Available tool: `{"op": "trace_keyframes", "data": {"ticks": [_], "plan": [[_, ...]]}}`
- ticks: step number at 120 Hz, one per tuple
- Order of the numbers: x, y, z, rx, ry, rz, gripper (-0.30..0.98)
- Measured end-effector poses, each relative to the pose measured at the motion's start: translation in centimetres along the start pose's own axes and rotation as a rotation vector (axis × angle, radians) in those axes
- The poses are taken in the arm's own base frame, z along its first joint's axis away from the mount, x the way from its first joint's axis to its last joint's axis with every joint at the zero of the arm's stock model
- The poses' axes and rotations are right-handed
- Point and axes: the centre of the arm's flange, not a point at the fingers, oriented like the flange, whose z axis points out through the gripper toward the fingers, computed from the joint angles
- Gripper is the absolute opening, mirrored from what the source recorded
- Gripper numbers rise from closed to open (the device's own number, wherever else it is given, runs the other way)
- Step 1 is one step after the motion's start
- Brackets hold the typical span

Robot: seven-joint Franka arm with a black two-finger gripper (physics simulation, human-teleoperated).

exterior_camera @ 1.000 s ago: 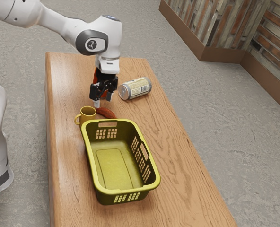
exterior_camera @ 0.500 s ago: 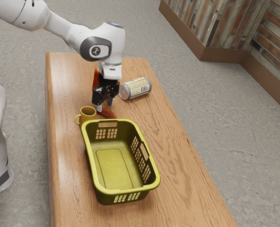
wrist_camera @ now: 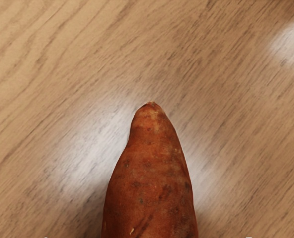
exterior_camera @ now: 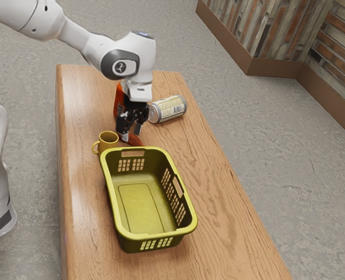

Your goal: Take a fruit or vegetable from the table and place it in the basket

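The pincer [exterior_camera: 131, 136] — spread open — has sunk lower, down at the sweet potato [wrist_camera: 149, 188].

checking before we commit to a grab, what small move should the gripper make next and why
Probably ease the gripper a little lower, fingers kept apart: they stand open over the potato, which lies on the table, its thick part just under the hand.
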Motion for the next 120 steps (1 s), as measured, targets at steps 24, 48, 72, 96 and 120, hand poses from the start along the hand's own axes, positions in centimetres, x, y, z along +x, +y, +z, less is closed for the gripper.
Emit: {"op": "trace_keyframes", "data": {"ticks": [24,48,72,96,120], "plan": [[0.1,-0.2,0.4,-0.004,0.004,-0.006,0.41],[0.3,-0.2,0.8,-0.014,0.013,-0.014,0.40],[0.4,-0.3,1.0,-0.021,0.024,-0.024,0.32],[0.5,-0.5,1.5,-0.036,0.038,-0.040,0.24],[0.7,-0.8,2.1,-0.048,0.061,-0.051,0.83]]}}
